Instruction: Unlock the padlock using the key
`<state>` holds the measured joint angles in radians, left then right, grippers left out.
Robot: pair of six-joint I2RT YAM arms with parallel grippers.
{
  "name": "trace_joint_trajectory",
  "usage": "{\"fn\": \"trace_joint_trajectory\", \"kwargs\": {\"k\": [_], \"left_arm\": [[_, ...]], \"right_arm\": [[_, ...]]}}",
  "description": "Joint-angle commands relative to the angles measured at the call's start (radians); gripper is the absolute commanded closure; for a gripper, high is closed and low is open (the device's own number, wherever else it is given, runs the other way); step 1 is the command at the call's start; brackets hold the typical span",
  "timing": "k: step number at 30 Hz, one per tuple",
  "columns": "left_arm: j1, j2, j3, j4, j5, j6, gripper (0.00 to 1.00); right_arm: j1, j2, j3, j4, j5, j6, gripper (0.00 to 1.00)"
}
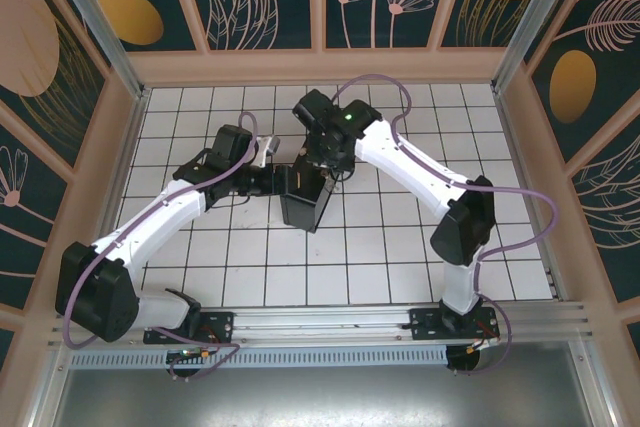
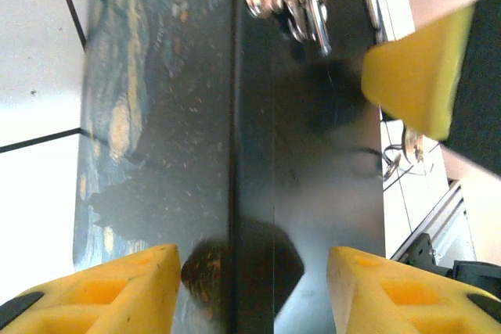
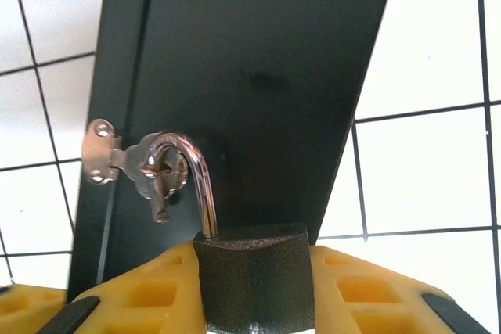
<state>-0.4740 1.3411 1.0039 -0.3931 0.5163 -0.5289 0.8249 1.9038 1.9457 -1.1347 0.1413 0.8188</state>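
Right gripper [image 3: 250, 254]: your jaws are pinched on the padlock [image 3: 254, 283] body, yellow pads [image 3: 153, 291] touching both its sides.
Padlock: at the far end of the dark box [image 3: 258, 76], mid table [image 1: 400, 267], its shackle [image 3: 200, 174] hooked through the silver hasp [image 3: 106, 154].
Left gripper [image 2: 250, 262]: jaws half spread, box between them; you cannot tell if they press.

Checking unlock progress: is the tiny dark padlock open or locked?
Open: the tiny dark padlock's curved silver shackle has one leg in the body; its other end hooks free through the silver hasp.
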Motion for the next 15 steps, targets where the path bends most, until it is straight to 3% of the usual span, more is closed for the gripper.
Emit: {"fn": "trace_joint_trajectory", "kwargs": {"k": [1, 15], "left_arm": [[-0.008, -0.025, -0.006, 0.013, 0.020, -0.010, 0.47], [-0.008, -0.013, 0.005, 0.002, -0.004, -0.009, 0.47]], "right_arm": [[-0.016, 0.025, 0.103, -0.053, 0.083, 0.021, 0.83], [-0.064, 0.005, -0.018, 0.056, 0.029, -0.041, 0.79]]}}
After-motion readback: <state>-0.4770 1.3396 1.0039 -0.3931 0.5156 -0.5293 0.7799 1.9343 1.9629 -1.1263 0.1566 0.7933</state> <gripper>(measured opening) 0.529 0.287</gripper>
